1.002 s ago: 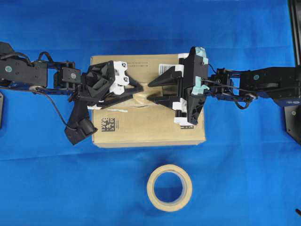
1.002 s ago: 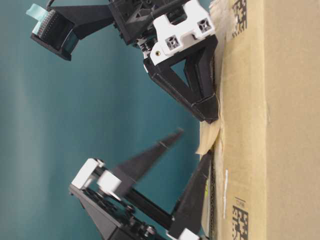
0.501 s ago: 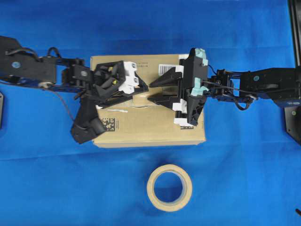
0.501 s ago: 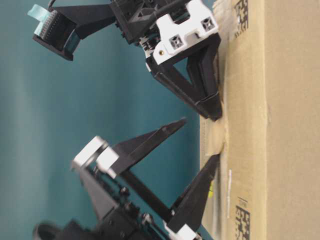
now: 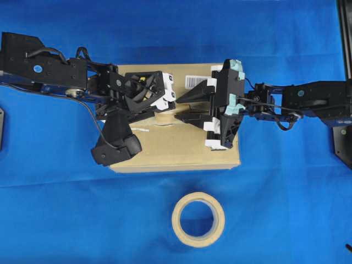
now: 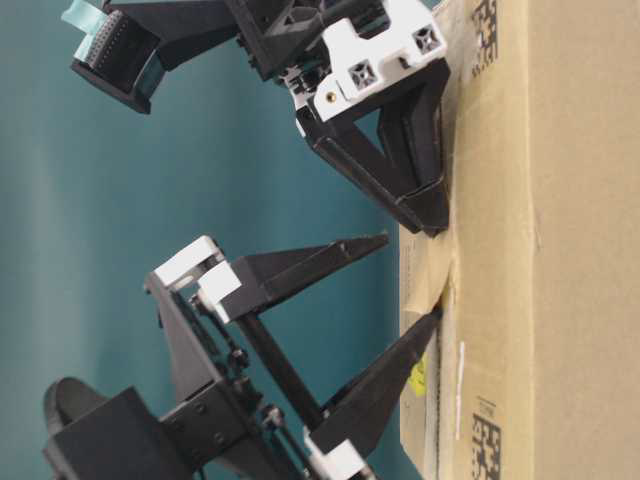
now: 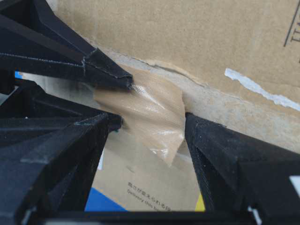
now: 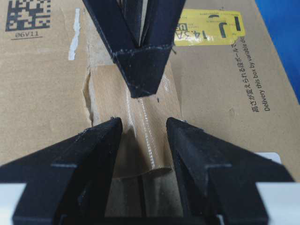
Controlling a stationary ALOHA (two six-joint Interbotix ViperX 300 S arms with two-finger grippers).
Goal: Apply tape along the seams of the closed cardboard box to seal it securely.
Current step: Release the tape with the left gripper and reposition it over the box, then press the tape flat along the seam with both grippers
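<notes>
The brown cardboard box (image 5: 181,148) lies in the middle of the blue table. A short tan piece of tape (image 5: 163,116) sits across the seams (image 8: 140,201) near the box's centre, wrinkled, with one corner (image 7: 171,154) lifted. My left gripper (image 7: 152,126) is open and tilted steeply down, one finger (image 8: 140,79) pressing its tip on the tape. My right gripper (image 8: 144,126) faces it, open, its fingers straddling the tape's other end; one tip (image 7: 117,77) touches the tape. Neither gripper holds anything.
A tan tape roll (image 5: 198,219) lies flat on the table in front of the box. A yellow sticker (image 8: 211,26), a white barcode label (image 5: 193,81) and a black square code (image 8: 26,14) mark the box top. A dark frame (image 5: 344,33) edges the right side.
My left arm has moved right over the box and tipped down more steeply. The tape's raised end now lies closer to the box top. The right gripper has barely shifted.
</notes>
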